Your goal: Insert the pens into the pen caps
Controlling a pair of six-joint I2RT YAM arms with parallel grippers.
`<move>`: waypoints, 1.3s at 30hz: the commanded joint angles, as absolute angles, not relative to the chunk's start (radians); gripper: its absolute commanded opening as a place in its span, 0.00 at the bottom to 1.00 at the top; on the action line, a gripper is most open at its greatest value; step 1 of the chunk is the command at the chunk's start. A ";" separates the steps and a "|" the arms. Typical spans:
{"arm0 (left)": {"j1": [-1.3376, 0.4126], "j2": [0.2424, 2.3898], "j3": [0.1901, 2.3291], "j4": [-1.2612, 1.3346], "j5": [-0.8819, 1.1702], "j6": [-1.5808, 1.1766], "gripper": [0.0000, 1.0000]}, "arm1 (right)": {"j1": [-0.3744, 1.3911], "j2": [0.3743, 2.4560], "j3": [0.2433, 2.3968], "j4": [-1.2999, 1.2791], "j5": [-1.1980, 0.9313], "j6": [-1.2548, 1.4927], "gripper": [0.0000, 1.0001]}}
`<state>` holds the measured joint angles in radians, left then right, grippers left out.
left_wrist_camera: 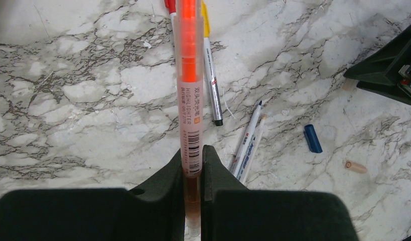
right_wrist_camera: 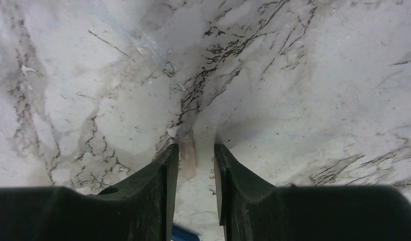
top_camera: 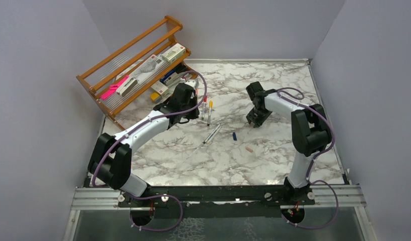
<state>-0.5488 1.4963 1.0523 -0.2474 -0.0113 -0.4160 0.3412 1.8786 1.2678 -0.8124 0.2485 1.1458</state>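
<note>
Pens [left_wrist_camera: 245, 145] lie loose centrally on the table [top_camera: 273, 165], a dark blue cap [left_wrist_camera: 312, 138] and pale pink cap [left_wrist_camera: 355, 166] beside them toward the near right corner. Left gripper [left_wrist_camera: 193, 156] is clamped on the orange pen [left_wrist_camera: 189, 95]; right gripper [right_wrist_camera: 195, 148], jaws slightly apart, straddles a pale cap [right_wrist_camera: 187, 159] touching 1 finger

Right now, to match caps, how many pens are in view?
5: orange pen in the left gripper; red-tipped pen and yellow-tipped pen side by side; two white pens together.

White links and black joints on left arm [top_camera: 143, 125] and right arm [top_camera: 283, 105], lilac cables [top_camera: 205, 90] looped alongside, matte black fingers [left_wrist_camera: 163, 201], black base rail [top_camera: 218, 193].
</note>
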 commanded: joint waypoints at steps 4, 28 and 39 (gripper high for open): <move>-0.540 1.469 1.037 -0.225 -0.004 -0.414 0.00 | 0.347 1.890 1.218 -0.782 0.228 1.139 0.32; -0.519 1.528 1.030 -0.070 0.302 -0.491 0.00 | 0.350 1.640 1.173 -0.483 0.066 0.814 0.01; -0.620 1.562 0.990 0.259 0.533 -0.669 0.00 | 0.348 1.332 1.025 -0.126 -0.144 0.611 0.01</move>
<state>-0.5716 1.5581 1.0157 0.0437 0.3737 -0.5900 0.3416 1.3804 1.0515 -0.2852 -0.0250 0.7086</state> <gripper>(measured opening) 0.106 0.055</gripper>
